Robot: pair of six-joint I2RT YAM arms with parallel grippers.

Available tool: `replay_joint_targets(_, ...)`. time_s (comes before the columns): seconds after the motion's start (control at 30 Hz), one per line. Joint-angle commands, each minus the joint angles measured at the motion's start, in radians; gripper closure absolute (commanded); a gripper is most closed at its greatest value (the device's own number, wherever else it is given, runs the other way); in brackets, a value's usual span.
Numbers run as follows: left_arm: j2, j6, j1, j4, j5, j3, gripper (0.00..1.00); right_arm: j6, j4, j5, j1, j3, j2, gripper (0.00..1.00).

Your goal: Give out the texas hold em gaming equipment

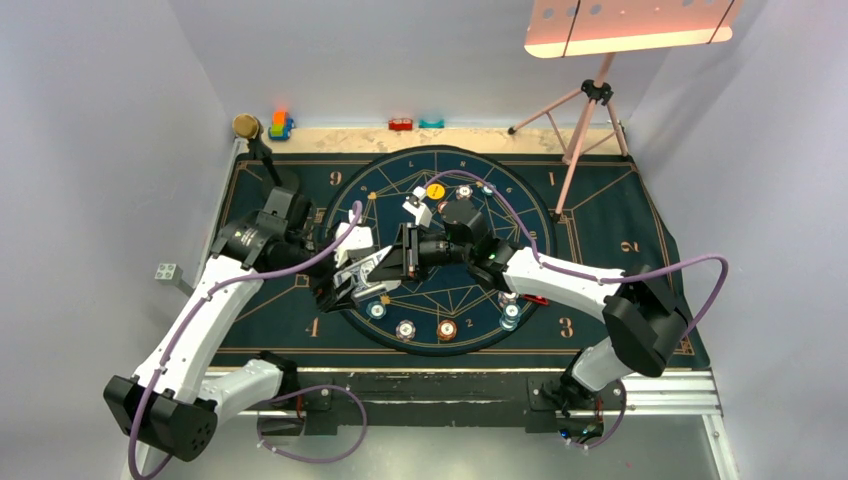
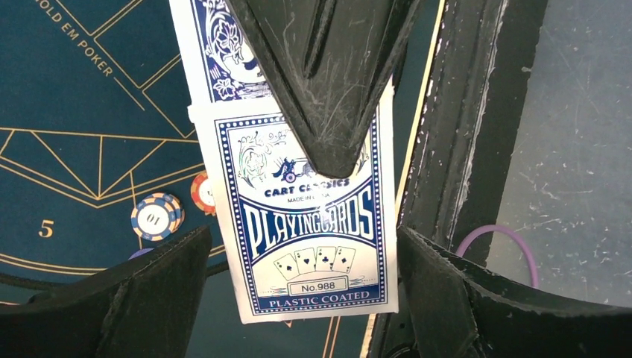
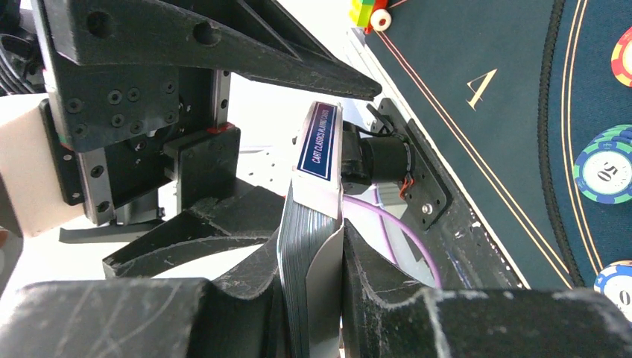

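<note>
Clamped on card pack [image 3: 317, 149] with right gripper [image 3: 313, 246], pinching both flat faces, card edges showing at the gripped end. Spread wide on left gripper [image 2: 304, 239], fingers either side of same pack, apart from it. Holding pack in the air over left-centre of round blue mat [image 2: 74, 112]. Below on mat: blue-white chip [image 2: 155, 216] just beside orange chip [image 2: 201, 192].

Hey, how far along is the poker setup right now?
Done: striped poker chips lie spaced around the circle on the mat. In hand: the right gripper is clamped on the playing-card pack, with the left gripper open on either side of it. Left: the cards sit stacked inside the pack, so dealing looks not yet begun.
</note>
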Motion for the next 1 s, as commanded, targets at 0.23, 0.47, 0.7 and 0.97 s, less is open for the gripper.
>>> replay_joint_targets(0.23,-0.03,0.03,-0.017,0.063,-0.032,-0.039,0.16,0.005,0.034,0.024,0.002,0.052,-0.028,0.8)
replay_joint_targets(0.47,-0.043,0.011,-0.023,0.101,-0.033,-0.052,0.33,0.007,0.021,0.029,0.002,0.05,-0.028,0.79)
replay_joint_targets(0.7,-0.064,0.011,-0.023,0.105,-0.025,-0.078,0.54,-0.016,-0.022,0.024,0.001,0.055,-0.033,0.57)
replay_joint_targets(0.97,-0.069,-0.007,-0.023,0.087,0.02,-0.09,0.74,-0.055,-0.084,0.032,-0.03,0.038,-0.071,0.46)
